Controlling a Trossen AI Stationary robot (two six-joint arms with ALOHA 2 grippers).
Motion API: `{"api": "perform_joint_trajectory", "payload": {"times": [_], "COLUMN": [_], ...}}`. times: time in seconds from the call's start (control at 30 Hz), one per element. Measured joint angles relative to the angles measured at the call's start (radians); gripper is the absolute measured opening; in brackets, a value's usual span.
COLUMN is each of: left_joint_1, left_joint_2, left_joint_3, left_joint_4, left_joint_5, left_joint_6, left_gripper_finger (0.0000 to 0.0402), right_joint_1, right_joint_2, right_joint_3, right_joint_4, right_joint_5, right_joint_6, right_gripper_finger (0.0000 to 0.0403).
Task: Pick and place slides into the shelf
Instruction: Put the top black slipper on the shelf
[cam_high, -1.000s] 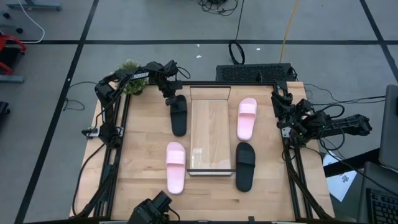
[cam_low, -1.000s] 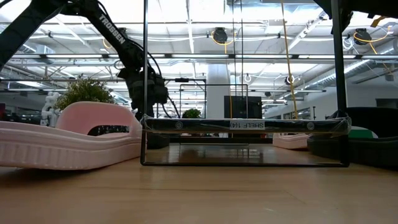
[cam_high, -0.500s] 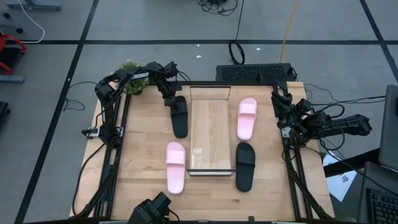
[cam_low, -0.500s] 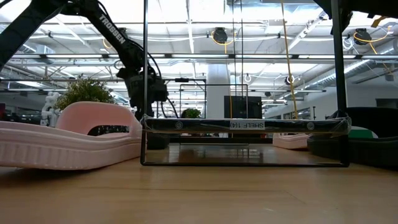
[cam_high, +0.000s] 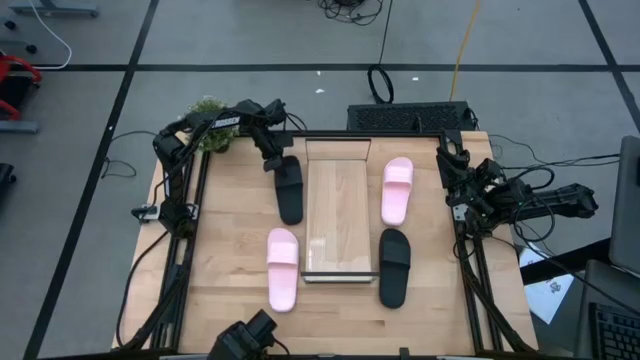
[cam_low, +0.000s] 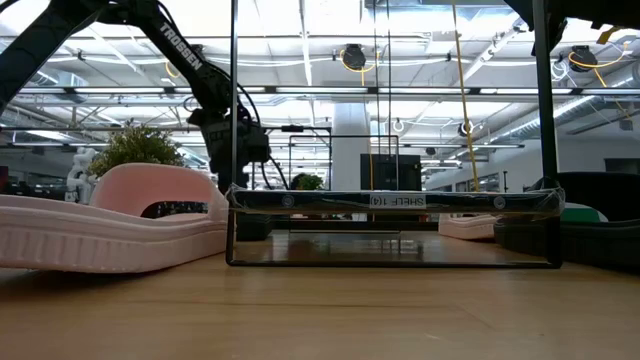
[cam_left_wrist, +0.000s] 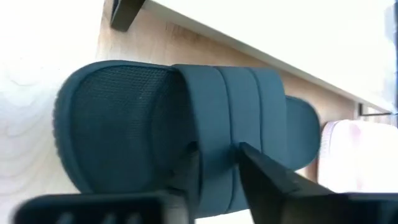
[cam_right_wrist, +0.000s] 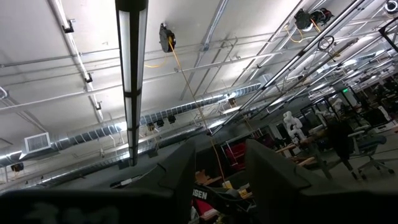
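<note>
Figure: four slides and the shelf (cam_high: 340, 215), which serves as landmark. Nearest the low camera, a pink slide (cam_high: 282, 268) lies beside the shelf's near left corner and a black slide (cam_high: 393, 265) beside its near right corner. Farther back, a second pink slide (cam_high: 397, 190) lies along the shelf's right side, and the far black slide (cam_high: 288, 186) along its left side. The left gripper (cam_high: 276, 163) sits at that slide's far end; in the left wrist view its fingers (cam_left_wrist: 273, 177) straddle the broad strap. A second ago they stood wide apart; they have since drawn in around the strap, though firm contact cannot be confirmed. This suggests the grasp is forming, with lifting into the shelf to follow. All four slides remain outside the shelf. The right gripper (cam_high: 462, 190) waits right of the shelf, fingers apart, holding nothing.
</note>
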Motion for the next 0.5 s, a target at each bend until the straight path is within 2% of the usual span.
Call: {"api": "perform_joint_trajectory", "payload": {"times": [0.13,0.33,0.5], "left_joint_1": [-0.005,0.016,0.041], "left_joint_2": [0.0,-0.004,-0.005], "left_joint_3": [0.0,0.047,0.198], "left_joint_4": [0.012,-0.019,-0.152], "left_joint_5": [-0.04,-0.052,-0.074], "left_joint_6": [0.029,-0.011,-0.045], "left_gripper_finger": [0.0017,0.0004,0.0002], "right_joint_1": [0.0,0.0,0.0], "right_joint_2": [0.0,0.0,0.0], "right_joint_3": [0.0,0.0,0.0], "right_joint_4": [0.0,0.0,0.0], "right_joint_5": [0.0,0.0,0.0], "right_joint_6": [0.0,0.0,0.0], "right_gripper_finger": [0.0128,0.0128,0.0128]}}
